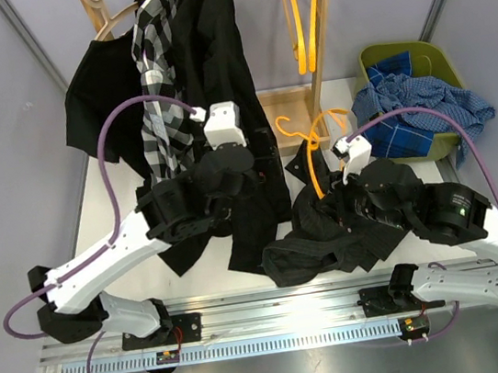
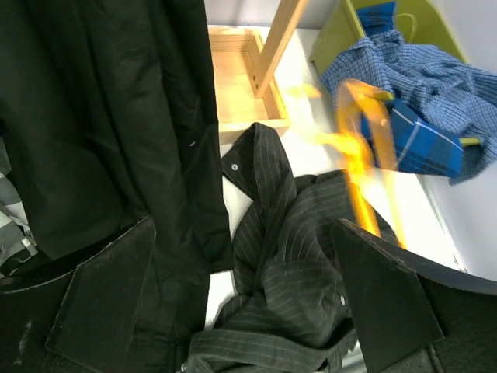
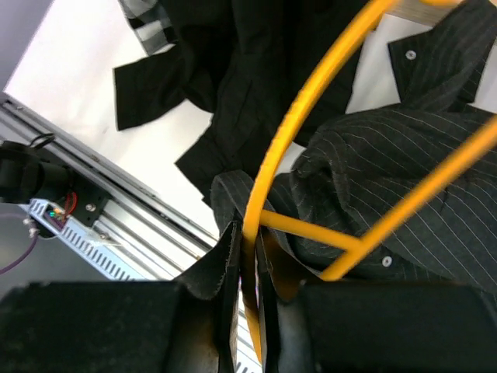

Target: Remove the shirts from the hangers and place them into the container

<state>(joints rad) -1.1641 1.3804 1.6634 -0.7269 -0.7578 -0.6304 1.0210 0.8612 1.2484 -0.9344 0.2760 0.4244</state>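
Your right gripper (image 3: 248, 250) is pinched narrow on the thin orange-yellow plastic hanger (image 3: 311, 231), its jaws clamping the curved rod close to where the crossbar joins it. That hanger stands over the crumpled charcoal pinstripe button-up shirt (image 2: 287, 272), which lies on the white table (image 1: 96, 222) in front of the right arm. You cannot tell from these views whether the hanger is threaded into the shirt or only resting on it.

Your left gripper (image 2: 248, 311) stands wide apart and holds nothing. It sits beside the hanging plain black shirts (image 1: 219, 42), facing the pinstripe shirt.

The olive-green rectangular plastic basket (image 1: 429, 50) sits at the far right of the table. Blue checked and plaid shirts (image 1: 416, 117) fill it and spill over its near rim.

On the pale wooden rack (image 1: 280, 108), a black-and-white plaid shirt (image 1: 155, 60) hangs left of the black ones, and bare orange hangers (image 1: 297, 22) hang to their right.
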